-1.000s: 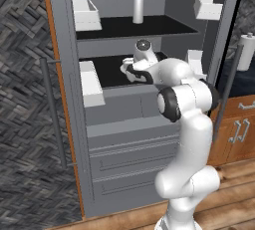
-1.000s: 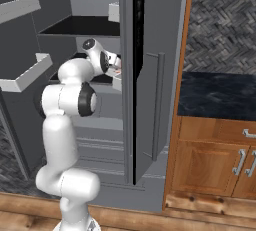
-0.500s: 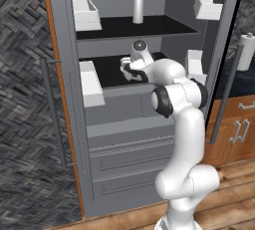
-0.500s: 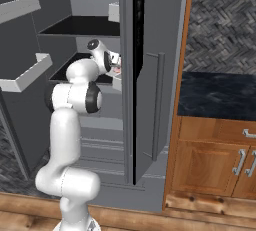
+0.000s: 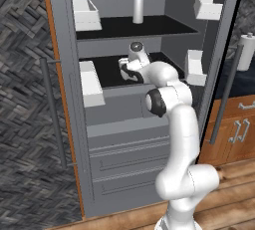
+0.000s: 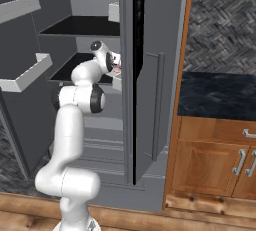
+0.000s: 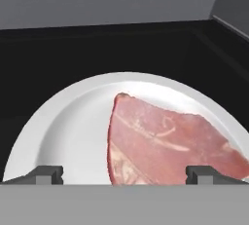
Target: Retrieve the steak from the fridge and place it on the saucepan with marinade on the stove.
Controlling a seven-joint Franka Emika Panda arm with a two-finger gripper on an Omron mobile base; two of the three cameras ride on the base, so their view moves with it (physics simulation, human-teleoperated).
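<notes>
The steak (image 7: 165,146), a pink-red slab with a pale edge, lies on the right half of a round white plate (image 7: 73,126) on the black middle shelf of the fridge (image 5: 114,119). My gripper (image 7: 125,174) is open just over the plate's near rim. One fingertip is at the plate's left and the other over the steak's right end, with nothing held. From the left base view my gripper (image 5: 127,72) is reaching inside the fridge at that shelf. A bit of pink steak (image 6: 118,66) shows beside the hand. The saucepan and the stove are out of view.
A white bottle (image 5: 138,6) stands on the upper black shelf. White door bins (image 5: 92,82) hang on the open left door and more bins (image 5: 195,67) on the right door. The right fridge door (image 6: 150,100) stands close to my arm. A dark counter (image 6: 220,95) over wooden cabinets lies to the right.
My arm has stretched further into the fridge and the hand has moved deeper over the middle shelf. The jaws have stayed open.
</notes>
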